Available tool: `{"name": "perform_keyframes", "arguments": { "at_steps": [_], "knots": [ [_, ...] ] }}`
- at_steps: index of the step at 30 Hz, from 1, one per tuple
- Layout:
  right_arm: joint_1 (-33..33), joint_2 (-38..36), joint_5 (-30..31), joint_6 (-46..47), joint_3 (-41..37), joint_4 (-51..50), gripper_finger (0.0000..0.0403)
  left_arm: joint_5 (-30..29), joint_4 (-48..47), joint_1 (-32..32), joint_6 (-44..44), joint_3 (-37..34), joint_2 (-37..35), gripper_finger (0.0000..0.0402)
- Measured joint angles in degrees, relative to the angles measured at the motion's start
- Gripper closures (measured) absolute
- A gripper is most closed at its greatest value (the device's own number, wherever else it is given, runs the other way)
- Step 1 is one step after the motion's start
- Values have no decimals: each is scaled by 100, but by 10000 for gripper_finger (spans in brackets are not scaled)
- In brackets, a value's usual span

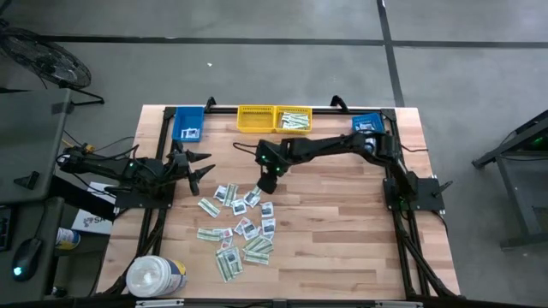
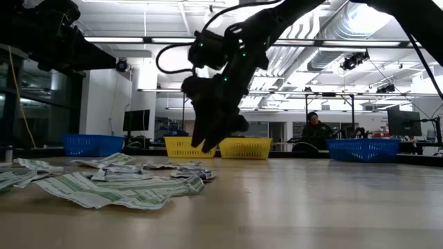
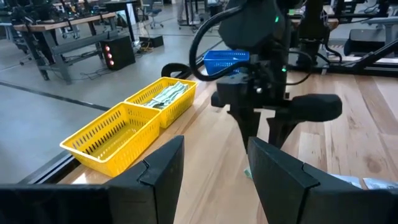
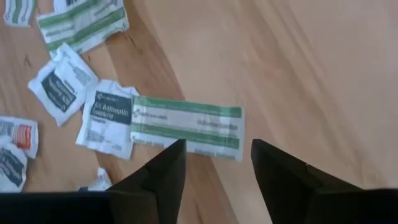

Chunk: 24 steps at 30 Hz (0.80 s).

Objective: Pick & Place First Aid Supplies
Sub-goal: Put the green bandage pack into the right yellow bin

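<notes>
Pale green-white paper strip packet [image 4: 186, 127] flat on wood tabletop [image 1: 342, 231], at far edge of scattered pile of flat first-aid packets [image 1: 238, 229], overlapping a squarish white packet w/ dark blue label [image 4: 109, 121]. Right gripper [image 1: 267, 182] just above it, pointing down, fingers apart, nothing held. Left gripper [image 1: 199, 168] hangs over table's left side, clear of pile, fingers spread, empty. Two yellow plastic mesh bins [image 1: 274, 119] at far edge; right one has green strips inside.
</notes>
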Motion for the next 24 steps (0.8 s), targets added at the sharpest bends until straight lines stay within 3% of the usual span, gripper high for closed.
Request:
{"name": "perform_keyframes", "arguments": {
  "at_steps": [8, 24],
  "knots": [
    [-22, 97, 51, 78, 4, 243, 226, 2, -2, -1, 0, 0, -1, 225],
    [264, 204, 1115, -198, 235, -213, 226, -17, 0, -1, 0, 0, 1, 225]
  ]
}}
